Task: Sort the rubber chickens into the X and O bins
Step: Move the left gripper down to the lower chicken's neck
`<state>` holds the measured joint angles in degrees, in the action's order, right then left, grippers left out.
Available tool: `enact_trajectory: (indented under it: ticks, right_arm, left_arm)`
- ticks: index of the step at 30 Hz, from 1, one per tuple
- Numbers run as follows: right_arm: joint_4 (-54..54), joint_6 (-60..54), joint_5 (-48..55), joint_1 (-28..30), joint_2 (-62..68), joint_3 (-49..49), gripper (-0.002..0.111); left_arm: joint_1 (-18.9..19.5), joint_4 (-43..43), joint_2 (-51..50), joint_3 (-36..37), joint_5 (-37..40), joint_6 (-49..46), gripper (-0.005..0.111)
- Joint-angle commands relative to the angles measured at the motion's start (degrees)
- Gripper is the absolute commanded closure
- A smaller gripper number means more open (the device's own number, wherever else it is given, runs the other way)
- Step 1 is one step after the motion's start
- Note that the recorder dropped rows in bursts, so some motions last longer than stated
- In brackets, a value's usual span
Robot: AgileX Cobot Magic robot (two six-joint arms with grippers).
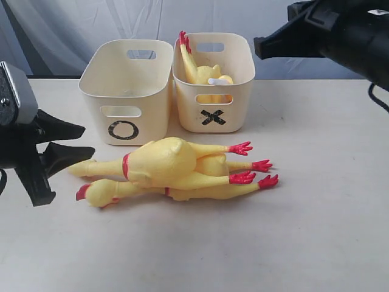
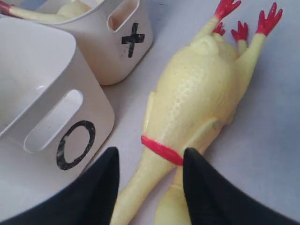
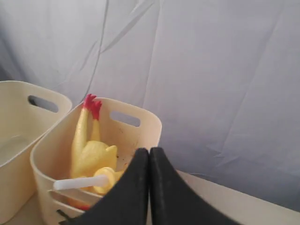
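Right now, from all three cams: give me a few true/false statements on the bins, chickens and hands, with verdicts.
1. A chicken sits in the X bin. True: the binned chicken has its red feet poking above the rim.
2. The O bin holds a chicken. False: no chicken shows in it.
3. The right hand is open. False: it is shut, holds nothing, and is raised near the X bin.
4. Two chickens lie on the table in front of the bins. True: the rear chicken and the front chicken.
5. The left hand is clamped on a chicken. False: it is open, by the rear chicken's neck.
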<state>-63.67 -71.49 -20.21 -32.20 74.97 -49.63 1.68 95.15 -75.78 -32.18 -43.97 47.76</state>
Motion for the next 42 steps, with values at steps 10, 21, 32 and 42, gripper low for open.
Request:
enact_trajectory:
  ticks: [10,21,32,42]
  right_arm:
    - [0.1,0.6,25.9,0.2,-12.9,2.6,0.108]
    - [0.3,0.6,35.0,0.2,-13.5,5.9,0.108]
    - [-0.9,0.9,36.6,0.2,-13.5,6.5,0.108]
    - [-1.1,0.9,36.6,0.2,-13.5,6.5,0.108]
  left_arm:
    - [-0.2,-4.1,-11.1,-0.2,-1.0,-14.8,0.041]
    - [-0.2,-16.9,-18.8,-1.1,-3.0,-32.7,0.041]
    - [-0.2,-18.5,-25.5,-4.4,-4.3,-36.4,0.041]
    - [-0.2,-17.4,-29.2,-7.2,-4.7,-36.4,0.041]
